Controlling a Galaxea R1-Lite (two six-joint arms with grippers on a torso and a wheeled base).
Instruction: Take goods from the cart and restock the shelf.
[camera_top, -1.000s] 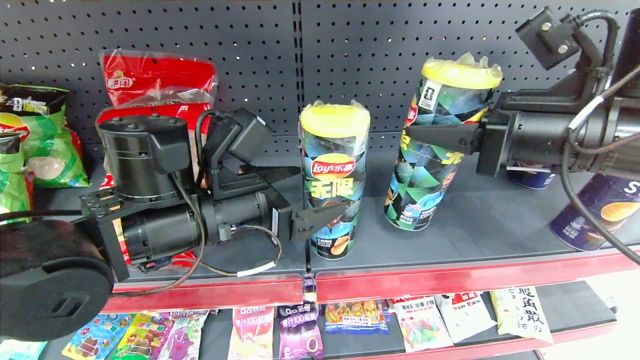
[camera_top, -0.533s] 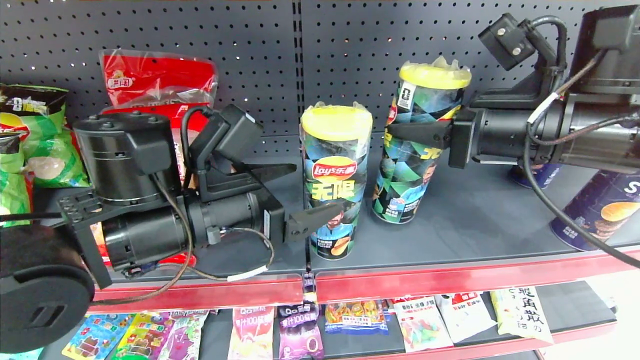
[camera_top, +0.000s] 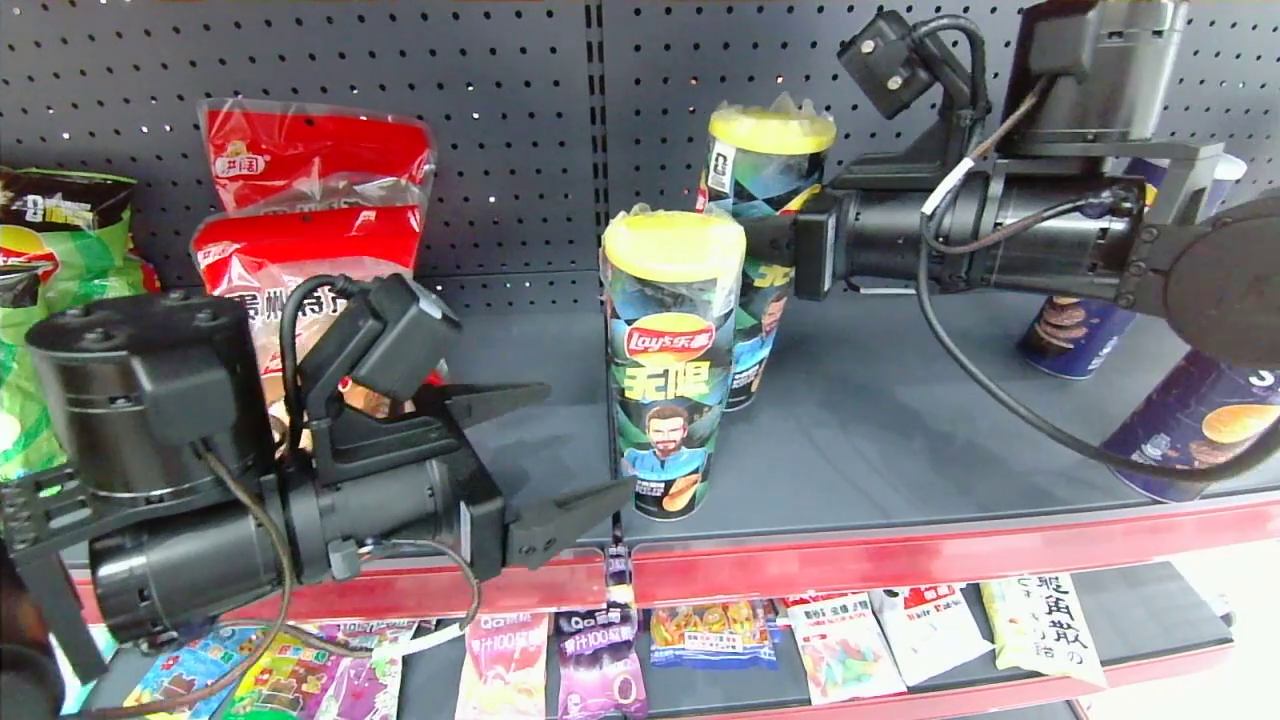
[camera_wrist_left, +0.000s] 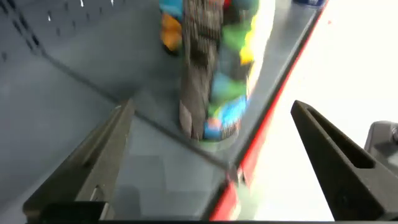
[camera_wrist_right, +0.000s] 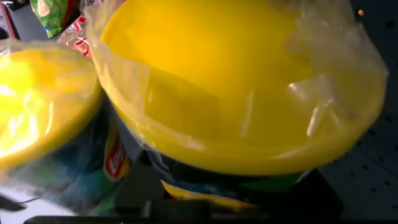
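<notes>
Left gripper (camera_top: 585, 437): fingers spread wide, empty, at the front lip of the shelf (camera_top: 900, 420). Front chips can (camera_top: 668, 360) stands upright just to its right, near the edge. Right gripper (camera_top: 762, 250): clamped on second chips can (camera_top: 765, 160), just behind the first, close to the pegboard (camera_top: 500, 120).

Both arms matte black. Left arm (camera_top: 230, 540): round motor housings, screw heads on the end cap (camera_top: 130, 325), thin cable looped below. Left gripper (camera_top: 589, 437): pointed wedge jaws. Boxy wrist camera (camera_top: 385, 335) on a bracket. Right arm (camera_top: 1040, 240): thick black cable (camera_top: 920, 290), white tag (camera_top: 945, 185), grey joint block (camera_top: 1095, 70).
</notes>
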